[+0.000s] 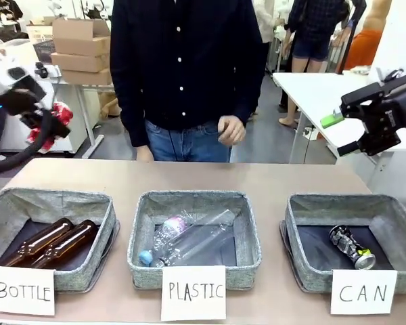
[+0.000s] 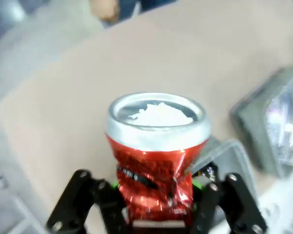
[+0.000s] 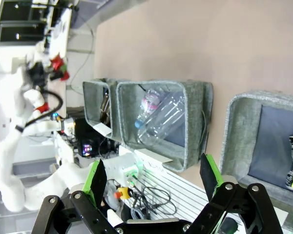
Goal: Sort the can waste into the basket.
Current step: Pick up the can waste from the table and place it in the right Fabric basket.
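Red can [image 2: 154,170]: thin crumpled aluminium, light, slick, easily crushed further, so a mid-body pinch suits. Left gripper [image 2: 156,200] is clamped on its lower body, raised at far left over the table [image 1: 189,179]. Long axis runs along the fingers, silver end facing the wrist camera. Black-and-silver can [image 1: 352,247] lies slanted on its side in the CAN basket [image 1: 338,202]. Right gripper [image 1: 344,134] hangs above, jaws spread, empty.

White arm [image 3: 10,161], black tool [image 3: 152,168], green pads [image 3: 95,180]

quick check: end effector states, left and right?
Left end effector: closed on the red can.
Right end effector: open, holding nothing.
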### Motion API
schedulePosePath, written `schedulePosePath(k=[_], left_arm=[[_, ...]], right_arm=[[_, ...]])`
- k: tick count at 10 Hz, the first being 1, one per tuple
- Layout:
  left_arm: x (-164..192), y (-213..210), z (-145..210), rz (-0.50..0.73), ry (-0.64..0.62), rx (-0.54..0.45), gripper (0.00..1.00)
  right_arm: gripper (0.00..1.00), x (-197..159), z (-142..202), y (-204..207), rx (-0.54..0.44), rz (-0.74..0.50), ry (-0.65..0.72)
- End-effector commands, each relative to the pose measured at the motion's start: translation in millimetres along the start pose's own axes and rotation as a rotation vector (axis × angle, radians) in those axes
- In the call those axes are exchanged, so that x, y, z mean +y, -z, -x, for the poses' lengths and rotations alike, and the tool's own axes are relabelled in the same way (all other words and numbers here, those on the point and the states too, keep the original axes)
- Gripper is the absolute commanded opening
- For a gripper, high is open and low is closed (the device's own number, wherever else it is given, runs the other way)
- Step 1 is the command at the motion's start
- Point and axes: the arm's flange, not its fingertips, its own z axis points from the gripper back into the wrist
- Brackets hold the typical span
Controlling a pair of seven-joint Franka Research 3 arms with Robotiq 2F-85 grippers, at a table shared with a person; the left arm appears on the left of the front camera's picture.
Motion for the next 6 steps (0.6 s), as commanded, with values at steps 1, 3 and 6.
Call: schedulePosePath(k=[1,3,6], left_arm=[[-67,-48,86,-0.002,0.213,-0.061,0.00],[-96,-48,117,-0.098,0.285,-0.124,0.00],[-61,-36,76,0.016,0.209,-0.043,0.00]], right_arm=[[1.00,-3,0,0,0.002,-0.001,-0.026],[1.00,-3,0,0,0.002,-0.001,-0.026],[1.00,-3,0,0,0.002,-0.001,-0.026]])
